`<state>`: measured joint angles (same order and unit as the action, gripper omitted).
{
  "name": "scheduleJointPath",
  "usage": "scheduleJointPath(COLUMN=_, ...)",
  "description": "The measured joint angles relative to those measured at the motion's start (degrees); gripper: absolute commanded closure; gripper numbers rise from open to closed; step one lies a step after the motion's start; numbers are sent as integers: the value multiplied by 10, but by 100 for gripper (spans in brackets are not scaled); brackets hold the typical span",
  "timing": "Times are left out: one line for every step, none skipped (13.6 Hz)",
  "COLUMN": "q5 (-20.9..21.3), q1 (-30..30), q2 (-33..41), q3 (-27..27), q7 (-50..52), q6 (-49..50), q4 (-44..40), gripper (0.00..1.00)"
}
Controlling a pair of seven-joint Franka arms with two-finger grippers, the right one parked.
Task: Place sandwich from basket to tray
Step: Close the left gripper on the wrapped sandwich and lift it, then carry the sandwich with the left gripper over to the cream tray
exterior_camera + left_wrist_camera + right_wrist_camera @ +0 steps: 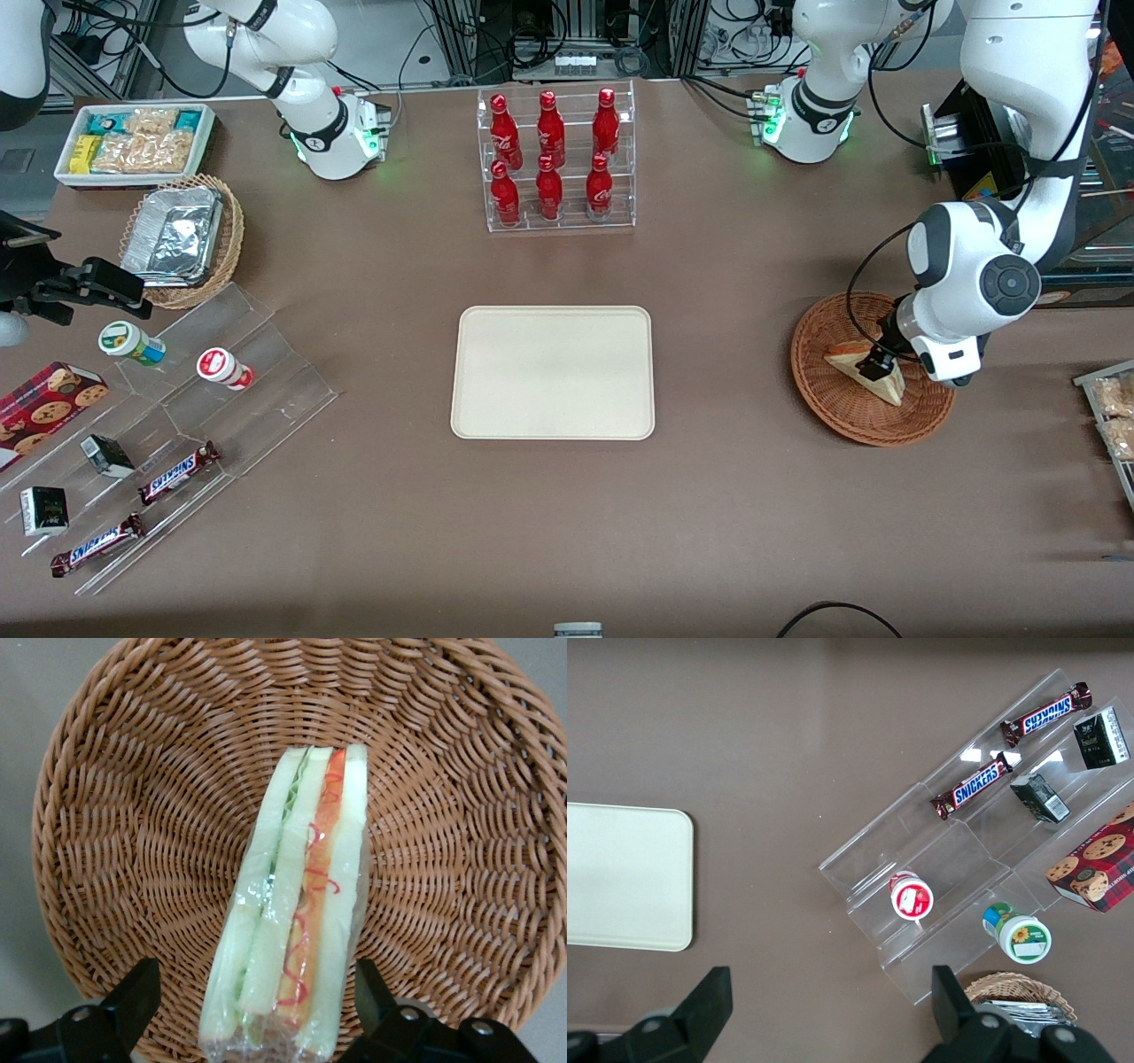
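None of the transfer: done yet; the sandwich (292,912) lies in the basket (115,833), and the tray (553,372) holds nothing.
Step in hand: by my reading, the approach to the grasp, with the lift not yet begun.
Gripper: the left gripper (877,363) hangs low over the basket, right at the sandwich, at the working arm's end of the table.
Fingers: spread wide, one fingertip (133,992) on each flat side of the wedge, both clear of the wrapper with a gap showing on either side.
Sandwich, relative to the fingers: it stands on edge between them, its striped cut face of bread, green and red filling turned up toward the wrist camera, one end level with the fingertips and the rest running away from them across the basket floor.
Wrapper: clear film, glossy and crinkled at the end between the fingers; it may slip under a light squeeze.
Basket, relative to the fingers: its woven floor lies just below the tips, its rim around them.
Tray, relative to the fingers: well apart, toward the table's middle.
Left to do: close on the bread sides, lift clear of the rim, carry to the tray, set down, release.
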<state>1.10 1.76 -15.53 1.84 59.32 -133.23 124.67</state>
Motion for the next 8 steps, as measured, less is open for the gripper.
scheduleJointPath(q5=0, q1=0, q2=-1, q3=0, q7=1, q6=-1, q4=0, gripper=87)
scheduleJointPath(q5=0, q1=0, q2=-1, q3=0, q7=2, q6=-3, q4=-1, gripper=87)
scheduleJointPath(q5=0, q1=0, q2=-1, q3=0, q7=5, q6=-3, q4=-6, gripper=89)
scheduleJointPath(q5=0, q1=-2, q2=-1, q3=0, q7=6, q6=0, q4=-12, gripper=91)
scheduleJointPath(q5=0, q1=-6, q2=-1, q3=0, q7=6, q6=10, q4=-19, gripper=91)
scheduleJointPath(q5=4, q1=-12, q2=-1, q3=0, q7=7, q6=30, q4=-29, gripper=92)
scheduleJointPath(q5=12, q1=-18, q2=0, q3=1, q7=10, q6=59, q4=-42, gripper=93)
scheduleJointPath(q5=19, q1=-25, q2=1, q3=1, q7=15, q6=90, q4=-58, gripper=93)
